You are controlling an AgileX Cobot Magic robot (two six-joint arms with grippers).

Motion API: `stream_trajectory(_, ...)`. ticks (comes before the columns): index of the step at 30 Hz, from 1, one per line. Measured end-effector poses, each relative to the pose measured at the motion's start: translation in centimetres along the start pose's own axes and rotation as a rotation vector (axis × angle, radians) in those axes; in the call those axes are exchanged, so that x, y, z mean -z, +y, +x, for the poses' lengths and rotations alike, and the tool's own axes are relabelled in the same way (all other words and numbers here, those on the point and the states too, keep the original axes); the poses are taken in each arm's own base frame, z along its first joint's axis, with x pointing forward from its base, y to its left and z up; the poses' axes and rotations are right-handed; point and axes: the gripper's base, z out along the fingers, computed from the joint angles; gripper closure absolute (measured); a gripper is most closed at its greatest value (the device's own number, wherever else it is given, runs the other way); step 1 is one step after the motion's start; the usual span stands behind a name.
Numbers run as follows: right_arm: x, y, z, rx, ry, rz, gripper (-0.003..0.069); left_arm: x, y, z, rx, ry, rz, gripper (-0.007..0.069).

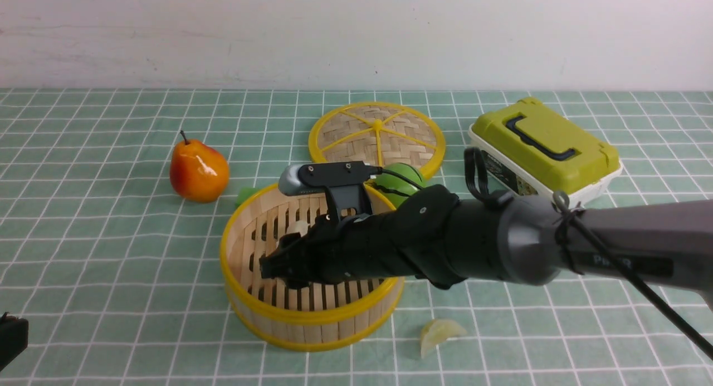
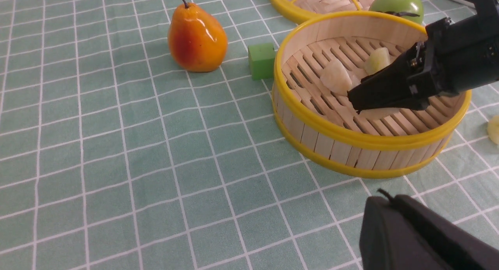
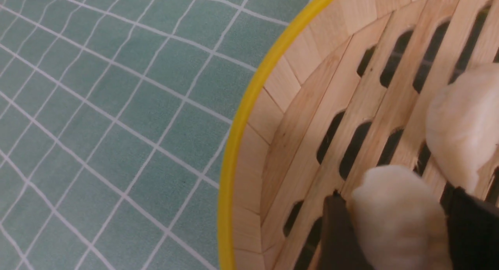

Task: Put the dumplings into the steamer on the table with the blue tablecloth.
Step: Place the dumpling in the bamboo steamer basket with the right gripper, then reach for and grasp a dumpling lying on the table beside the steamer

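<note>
Lying slantwise, dumpling (image 1: 439, 333) beside steamer (image 1: 312, 319)

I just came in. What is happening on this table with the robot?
The right arm reaches into the steamer. One dumpling sits between its fingers, on the slatted floor. They stand loose around it. Two more dumplings lie inside. A fourth dumpling lies on the tablecloth beside the steamer. The left arm sits at the near edge, its fingers shut.
</note>
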Motion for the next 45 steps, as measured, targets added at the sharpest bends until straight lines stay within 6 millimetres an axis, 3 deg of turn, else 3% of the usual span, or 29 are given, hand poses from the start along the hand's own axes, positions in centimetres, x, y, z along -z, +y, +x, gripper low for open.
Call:
stream_trajectory(5, -0.1, -0.2, 0.0, 0.007, -0.012, 0.017, 0.0178, 0.0, 0.0, 0.0, 0.008, 0.000, 0.000, 0.0638)
stream_trajectory(10, 1.5, 0.0, -1.7, 0.059, -0.070, 0.019, 0.0169, 0.0, 0.0, 0.0, 0.024, 0.001, 0.000, 0.0638)
stream_trajectory(11, 3.1, 0.4, -2.9, 0.113, -0.098, -0.004, 0.0169, 0.0, 0.0, 0.0, 0.026, 0.002, 0.000, 0.0638)
stream_trajectory(12, 3.4, 0.4, -3.2, 0.122, -0.106, -0.004, 0.0169, 0.0, 0.0, 0.0, 0.026, 0.002, 0.000, 0.0638)
stream_trajectory(14, 7.6, 0.7, -5.9, 0.263, -0.154, -0.064, 0.0169, 0.0, 0.0, 0.0, 0.027, 0.002, 0.000, 0.0638)
stream_trajectory(17, 12.1, 0.5, -7.8, 0.427, -0.153, -0.124, 0.0169, 0.0, 0.0, 0.0, 0.027, 0.000, 0.001, 0.0638)
stream_trajectory(19, 14.6, -0.5, -8.0, 0.542, -0.075, -0.157, 0.0169, 0.0, 0.0, 0.0, 0.027, -0.001, 0.001, 0.0638)
stream_trajectory(20, 14.7, -0.4, -8.0, 0.543, -0.078, -0.157, 0.0169, 0.0, 0.0, 0.0, 0.027, -0.001, 0.001, 0.0638)
stream_trajectory(22, 15.7, -2.2, -6.9, 0.652, 0.099, -0.186, 0.0168, 0.0, 0.0, -0.1, 0.027, -0.008, 0.003, 0.0638)
stream_trajectory(26, 14.9, -5.0, -4.7, 0.777, 0.376, -0.174, 0.0168, 0.0, -0.1, -0.2, 0.027, -0.022, 0.008, 0.0638)
stream_trajectory(33, 8.9, -8.9, -1.5, 0.891, 0.603, -0.078, 0.0168, -0.7, -0.2, 0.7, 0.017, -0.021, 0.017, 0.0638)
stream_trajectory(40, 5.9, -8.1, 0.6, 0.995, 0.661, -0.103, 0.0176, -1.3, -0.4, 1.3, 0.010, -0.041, 0.033, 0.0638)
stream_trajectory(45, 5.0, -8.1, 1.5, 1.065, 0.698, -0.132, 0.0272, -1.3, -0.4, 1.2, 0.010, -0.049, 0.036, 0.0638)
